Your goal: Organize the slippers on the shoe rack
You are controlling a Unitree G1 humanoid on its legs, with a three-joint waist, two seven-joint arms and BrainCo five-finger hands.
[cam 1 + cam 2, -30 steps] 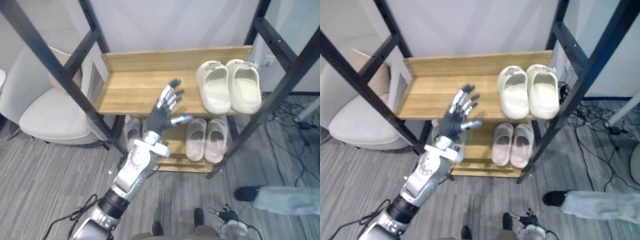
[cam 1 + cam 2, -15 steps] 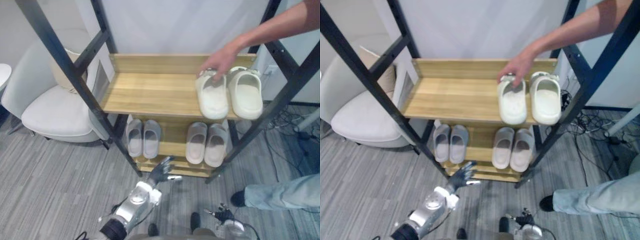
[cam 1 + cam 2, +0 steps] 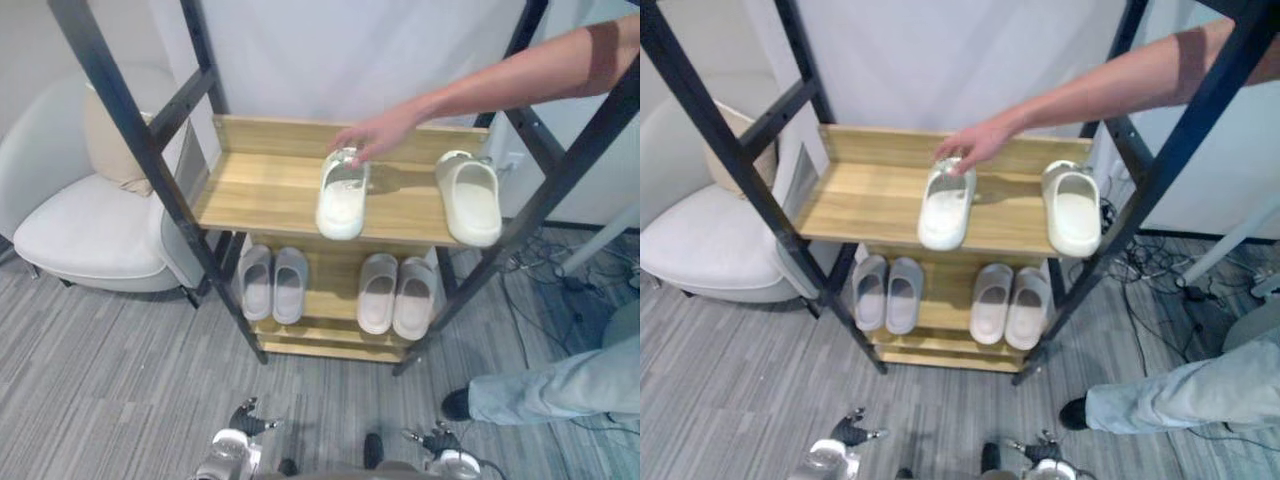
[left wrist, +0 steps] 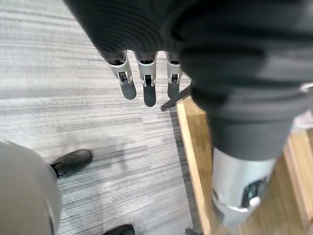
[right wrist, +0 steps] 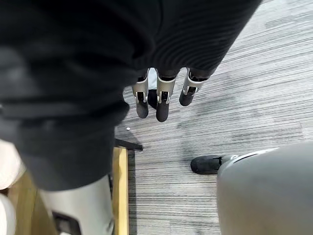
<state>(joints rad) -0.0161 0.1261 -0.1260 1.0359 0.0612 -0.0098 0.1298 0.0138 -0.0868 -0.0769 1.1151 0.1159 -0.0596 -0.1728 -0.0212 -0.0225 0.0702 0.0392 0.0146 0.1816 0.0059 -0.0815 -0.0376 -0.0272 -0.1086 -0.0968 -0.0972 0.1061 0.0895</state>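
Left hand (image 4: 148, 83) is held low over the floor (image 3: 100, 370) in front of the rack (image 3: 260, 185), fingers straight and loose, nothing held. Right hand (image 5: 162, 98) is held likewise, fingers relaxed, empty. On the top shelf one cream slipper (image 3: 342, 198) is lying near the middle, heel at the front edge, its toe touched by a person's hand (image 3: 365, 140) reaching in from the right. A second cream slipper (image 3: 468, 200) is set well apart at the shelf's right end. On the lower shelf a grey pair (image 3: 272, 283) is placed left, a beige pair (image 3: 395, 295) right. An armchair (image 3: 70, 225) is seen left of the rack.
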